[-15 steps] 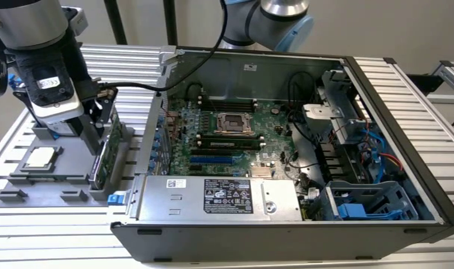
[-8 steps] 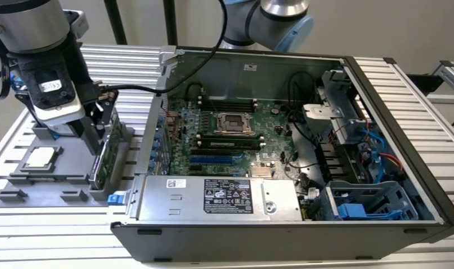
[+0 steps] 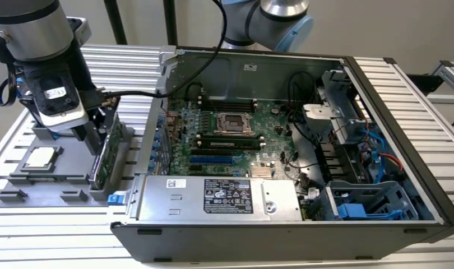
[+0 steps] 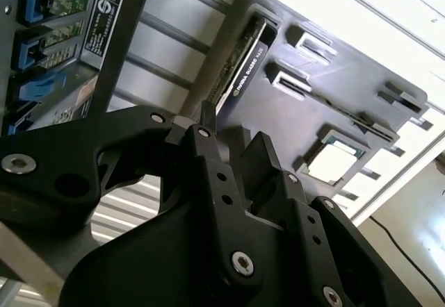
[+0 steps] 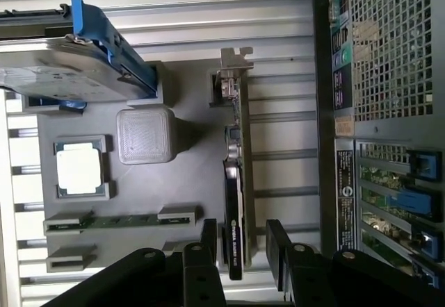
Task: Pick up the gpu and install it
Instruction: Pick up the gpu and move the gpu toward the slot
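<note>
black fingers (image 5: 210,241) of my gripper (image 5: 243,243) sit nearest the lens in both wrist views, one on each side of the gpu (image 5: 238,175). jaws released, a thin gap on each face of the card, nothing grasped yet.

gpu stands on edge in its slot on the grey fixture tray (image 5: 188,182). its silver bracket (image 5: 234,60) is at the back end in the exterior view. in the exterior view the tray sits to the exterior view's left of the open computer case (image 3: 410,145), just beside the case wall, and the gripper hangs low over the card. the card is not in the motherboard (image 3: 235,140), so i judge the install not begun.

same tray: cpu chip (image 5: 80,170), hard drive (image 5: 69,71) with blue rails, a ram stick (image 5: 122,220). all sit apart from the card.

risks as i see them:
- fingers sit about mid-card. an off-centre grip could let the heavy bracket end sag or pivot on the lift.
- gaps look uneven. if one finger lands first it shoves the thin card sideways and jams it in the slot.
- a jammed card could drag the tray and disturb the cpu chip.
- the cover side may be slick, so the pads could slip.
- the case wall is close, so a tilted card could clip it.
</note>
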Controlling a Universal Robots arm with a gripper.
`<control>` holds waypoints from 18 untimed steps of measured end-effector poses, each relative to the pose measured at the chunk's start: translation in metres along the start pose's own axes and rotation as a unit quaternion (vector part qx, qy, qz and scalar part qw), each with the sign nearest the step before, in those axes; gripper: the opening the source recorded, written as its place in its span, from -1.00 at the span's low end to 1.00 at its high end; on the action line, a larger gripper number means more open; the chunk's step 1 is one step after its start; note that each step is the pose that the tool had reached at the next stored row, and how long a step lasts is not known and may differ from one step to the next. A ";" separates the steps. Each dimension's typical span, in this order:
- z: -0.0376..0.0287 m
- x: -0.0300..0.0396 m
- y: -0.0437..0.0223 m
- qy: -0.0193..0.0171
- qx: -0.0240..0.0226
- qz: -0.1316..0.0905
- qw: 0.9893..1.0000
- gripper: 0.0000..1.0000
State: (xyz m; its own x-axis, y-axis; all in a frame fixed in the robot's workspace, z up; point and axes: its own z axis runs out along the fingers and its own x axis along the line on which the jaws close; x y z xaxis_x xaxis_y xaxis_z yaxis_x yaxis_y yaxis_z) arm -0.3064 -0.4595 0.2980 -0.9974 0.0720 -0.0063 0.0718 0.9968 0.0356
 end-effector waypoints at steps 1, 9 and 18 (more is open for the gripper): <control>0.0011 0.0000 0.0001 0.000 0.000 0.000 1.000 1.00; 0.0066 0.0000 0.0001 0.000 0.000 0.000 1.000 1.00; 0.0090 0.0000 0.0000 0.000 0.000 0.000 1.000 1.00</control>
State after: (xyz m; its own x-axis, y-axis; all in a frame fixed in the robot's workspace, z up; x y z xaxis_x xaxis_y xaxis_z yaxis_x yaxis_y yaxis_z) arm -0.3064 -0.4592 0.2890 -0.9974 0.0721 -0.0058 0.0718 0.9968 0.0356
